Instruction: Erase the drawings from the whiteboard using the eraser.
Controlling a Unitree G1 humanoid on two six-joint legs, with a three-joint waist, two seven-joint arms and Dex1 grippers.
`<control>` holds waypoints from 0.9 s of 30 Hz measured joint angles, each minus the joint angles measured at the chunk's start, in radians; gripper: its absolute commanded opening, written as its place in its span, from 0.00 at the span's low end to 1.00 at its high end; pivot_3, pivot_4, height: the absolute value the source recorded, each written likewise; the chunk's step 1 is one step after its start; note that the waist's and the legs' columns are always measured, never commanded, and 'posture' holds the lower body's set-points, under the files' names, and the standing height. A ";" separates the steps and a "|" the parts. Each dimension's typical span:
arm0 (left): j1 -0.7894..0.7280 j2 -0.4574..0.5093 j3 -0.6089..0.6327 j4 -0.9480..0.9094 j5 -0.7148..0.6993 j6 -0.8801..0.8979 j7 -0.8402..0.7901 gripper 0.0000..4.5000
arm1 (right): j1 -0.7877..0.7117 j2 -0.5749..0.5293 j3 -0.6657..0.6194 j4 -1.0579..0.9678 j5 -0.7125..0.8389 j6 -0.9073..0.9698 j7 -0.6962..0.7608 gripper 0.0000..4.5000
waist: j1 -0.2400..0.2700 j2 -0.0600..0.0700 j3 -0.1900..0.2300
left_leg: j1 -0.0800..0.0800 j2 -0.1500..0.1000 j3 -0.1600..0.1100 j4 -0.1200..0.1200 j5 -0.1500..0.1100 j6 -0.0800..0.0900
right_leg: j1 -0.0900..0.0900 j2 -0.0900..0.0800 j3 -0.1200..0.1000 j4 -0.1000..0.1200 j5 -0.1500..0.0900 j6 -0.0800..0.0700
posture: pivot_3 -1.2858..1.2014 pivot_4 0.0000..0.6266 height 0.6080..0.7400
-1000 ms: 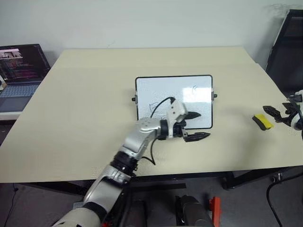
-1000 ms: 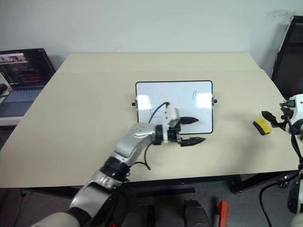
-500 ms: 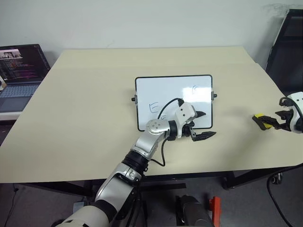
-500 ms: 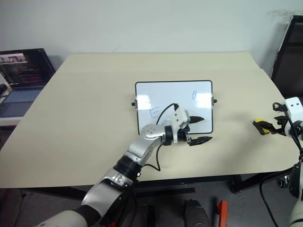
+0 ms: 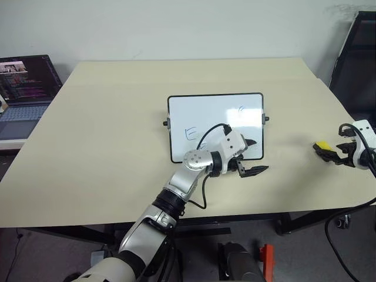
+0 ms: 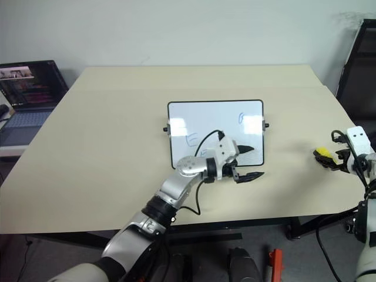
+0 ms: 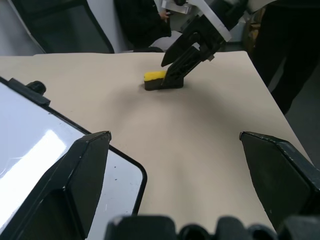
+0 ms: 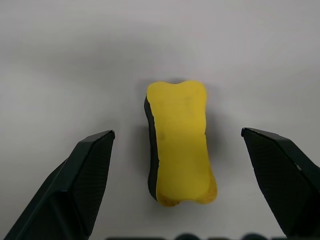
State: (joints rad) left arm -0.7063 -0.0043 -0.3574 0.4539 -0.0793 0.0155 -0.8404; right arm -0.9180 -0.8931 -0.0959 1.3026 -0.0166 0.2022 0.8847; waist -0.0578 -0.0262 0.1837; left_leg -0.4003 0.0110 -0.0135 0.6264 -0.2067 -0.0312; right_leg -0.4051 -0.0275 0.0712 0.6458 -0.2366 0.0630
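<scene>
Both grippers gape; the right gripper (image 5: 331,156) has dropped around the eraser (image 5: 322,145).

Silver arm (image 5: 188,176), blk hand (image 5: 249,156).

Yellow eraser (image 8: 181,145) (black underside), white whiteboard (image 5: 215,117) black-framed, blue drawings (image 5: 191,133), beige table (image 5: 106,129)
</scene>
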 measured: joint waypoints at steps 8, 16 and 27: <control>0.006 0.011 -0.008 -0.015 0.029 -0.001 -0.001 1.00 | 0.000 0.007 -0.003 0.001 0.000 0.001 -0.010 0.99 | 0.000 0.000 0.000 | 0.000 0.000 0.000 0.000 0.000 0.000 | 0.000 0.000 0.000 0.000 0.000 0.000 | 0.52 0.24 1.00; 0.026 0.024 -0.009 -0.036 0.032 0.000 -0.004 1.00 | 0.002 0.012 -0.006 0.002 0.001 0.002 -0.011 0.99 | 0.000 0.000 0.000 | 0.000 0.000 0.000 0.000 0.000 0.000 | 0.000 0.000 0.000 0.000 0.000 0.000 | 0.52 0.24 1.00; 0.038 0.047 -0.010 -0.064 0.035 0.021 -0.019 1.00 | 0.028 0.031 -0.041 0.010 0.002 0.008 -0.011 0.91 | 0.000 0.000 0.000 | 0.000 0.000 0.000 0.001 0.000 0.000 | 0.000 0.000 0.000 0.001 0.001 -0.001 | 0.52 0.24 1.00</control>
State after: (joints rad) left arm -0.6687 0.0426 -0.3670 0.3897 -0.0447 0.0361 -0.8597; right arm -0.8897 -0.8624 -0.1365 1.3128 -0.0149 0.2099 0.8735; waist -0.0581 -0.0260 0.1836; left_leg -0.4003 0.0110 -0.0135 0.6269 -0.2067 -0.0311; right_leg -0.4051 -0.0275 0.0712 0.6464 -0.2360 0.0623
